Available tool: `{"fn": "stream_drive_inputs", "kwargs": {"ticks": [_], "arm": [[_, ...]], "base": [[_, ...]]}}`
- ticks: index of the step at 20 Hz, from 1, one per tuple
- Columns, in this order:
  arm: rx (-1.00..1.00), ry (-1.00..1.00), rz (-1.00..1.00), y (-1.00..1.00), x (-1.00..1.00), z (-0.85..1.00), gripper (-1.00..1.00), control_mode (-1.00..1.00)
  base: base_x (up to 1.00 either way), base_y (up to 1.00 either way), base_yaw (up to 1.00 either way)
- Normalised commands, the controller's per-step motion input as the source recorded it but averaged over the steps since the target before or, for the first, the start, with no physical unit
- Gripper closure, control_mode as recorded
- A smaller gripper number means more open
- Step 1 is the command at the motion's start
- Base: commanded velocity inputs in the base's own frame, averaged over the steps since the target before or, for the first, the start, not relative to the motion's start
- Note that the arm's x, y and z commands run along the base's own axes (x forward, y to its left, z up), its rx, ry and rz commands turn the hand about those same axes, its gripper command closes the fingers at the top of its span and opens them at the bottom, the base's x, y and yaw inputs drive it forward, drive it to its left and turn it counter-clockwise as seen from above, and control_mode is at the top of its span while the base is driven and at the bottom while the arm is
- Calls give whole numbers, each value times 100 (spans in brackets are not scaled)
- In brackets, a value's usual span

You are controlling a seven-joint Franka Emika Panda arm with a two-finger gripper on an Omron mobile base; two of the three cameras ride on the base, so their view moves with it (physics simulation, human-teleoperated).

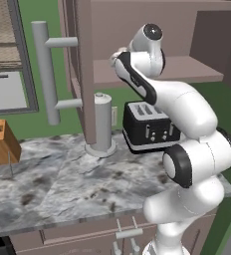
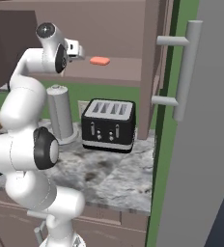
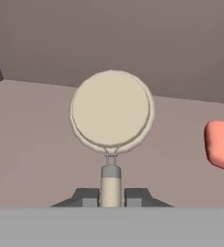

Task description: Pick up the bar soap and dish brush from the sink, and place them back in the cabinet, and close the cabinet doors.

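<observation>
White arm raised into open cabinet (image 2: 128, 29), bar soap (image 2: 100, 61) on shelf, toaster (image 2: 108, 125) below

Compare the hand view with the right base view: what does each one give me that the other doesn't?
Hand view alone: the dish brush, its handle clamped between the fingers, round head over the cabinet shelf. Right base view alone: the toaster, a grey cylinder on the counter, and an open cabinet door with its bar handle. Both: the bar soap lying on the shelf, apart from the brush.
</observation>
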Motion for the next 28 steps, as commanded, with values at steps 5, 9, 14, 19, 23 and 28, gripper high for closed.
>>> {"fn": "stream_drive_inputs", "kwargs": {"ticks": [5,9,14,19,23,28], "arm": [[0,-4,0,0,24,-7,100,-100],[0,0,0,0,34,0,100,-100],[0,0,0,2,34,0,100,-100],[0,0,0,4,24,-2,100,-100],[0,0,0,6,16,-9,100,-100],[0,0,0,5,11,-15,100,-100]], "base": [[0,0,0],[0,0,0],[0,0,0],[0,0,0],[0,0,0],[0,0,0]]}}
